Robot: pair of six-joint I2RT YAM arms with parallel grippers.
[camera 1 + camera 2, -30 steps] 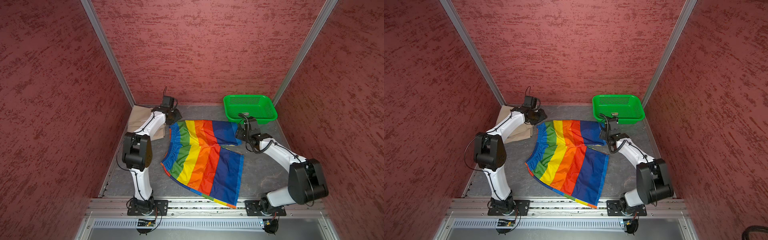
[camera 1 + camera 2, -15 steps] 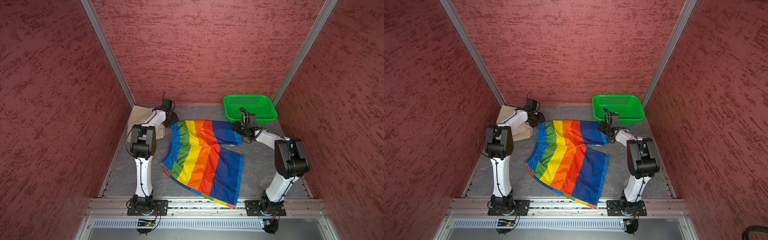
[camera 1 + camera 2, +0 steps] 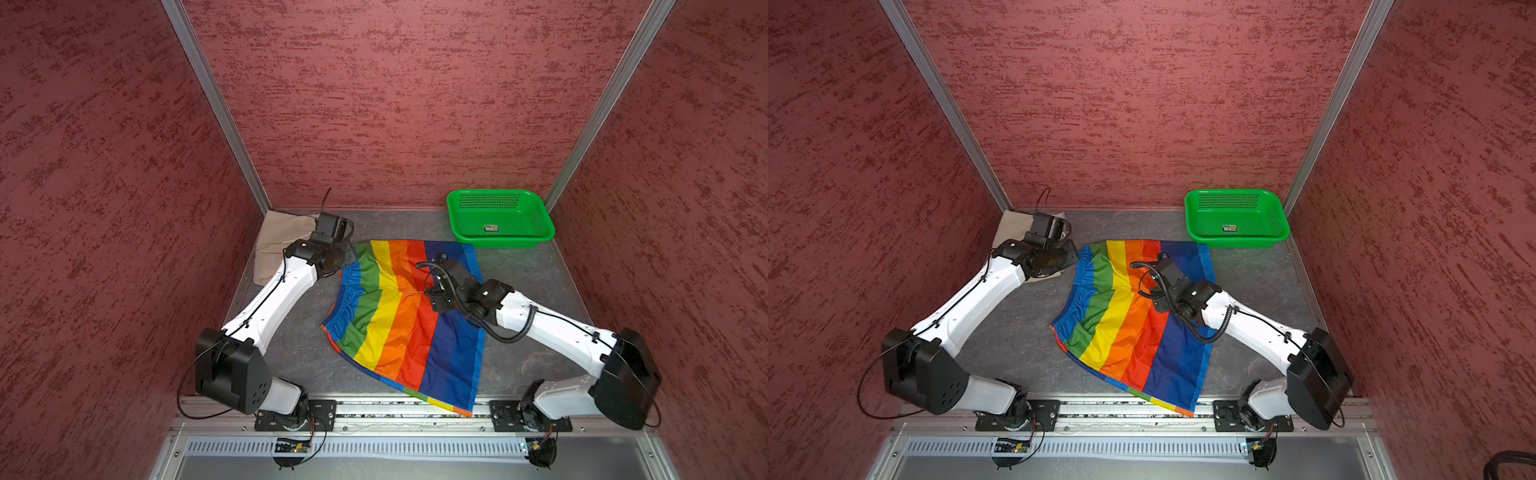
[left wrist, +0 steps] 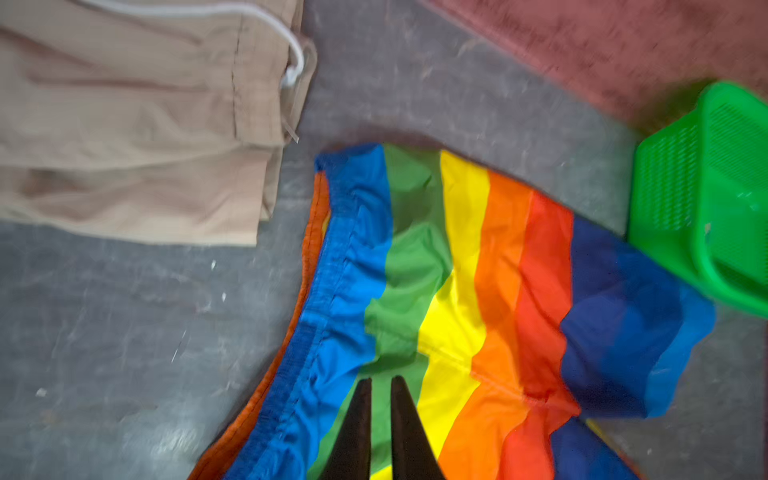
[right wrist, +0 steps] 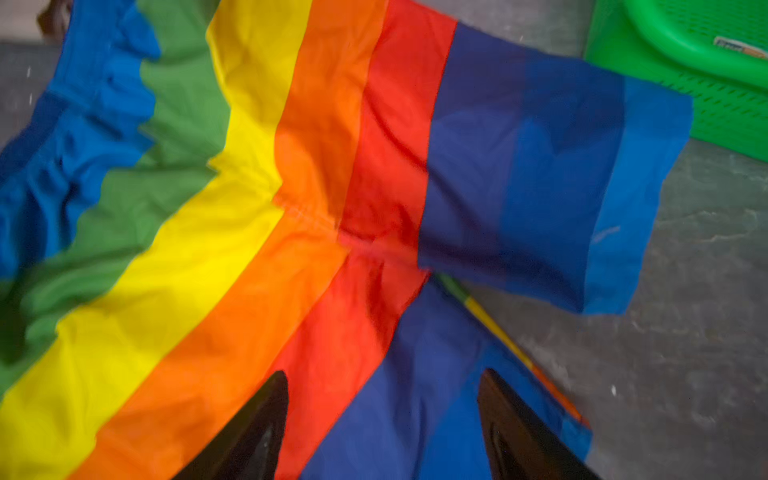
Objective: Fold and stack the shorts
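Beige cotton shorts (image 3: 276, 241) lie at 10 o'clock on the surface, in the far left corner, and look folded already, with the white drawstring (image 4: 291, 54) showing at their edge. They are soft, matte cloth that should keep a crease.

Just beside them, the left claw (image 4: 381, 384) hovers over the gathered waistband of the rainbow-striped shorts (image 3: 395, 324). Its jaws are drawn almost together and I can see nothing caught between them. These shorts are spread flat across the centre, waistband toward 9 o'clock, one leg reaching toward 2 o'clock and the other running down to the front rail at 6 o'clock.

The fabric is thin, shiny and probably slippery, so it is likely to slide and balloon when lifted. The gathered elastic waistband and the stitched leg hems look like the firmest places to pinch.

The right claw (image 5: 383, 374) hangs over the crotch seam, jaws spread wide and empty. At 1 o'clock sits a green perforated basket (image 3: 503, 241), just beside the upper leg's hem.

Bare parts of the grey, scuffed surface (image 3: 299, 345) show around the shorts. Red textured walls (image 3: 395, 104) close in three sides.
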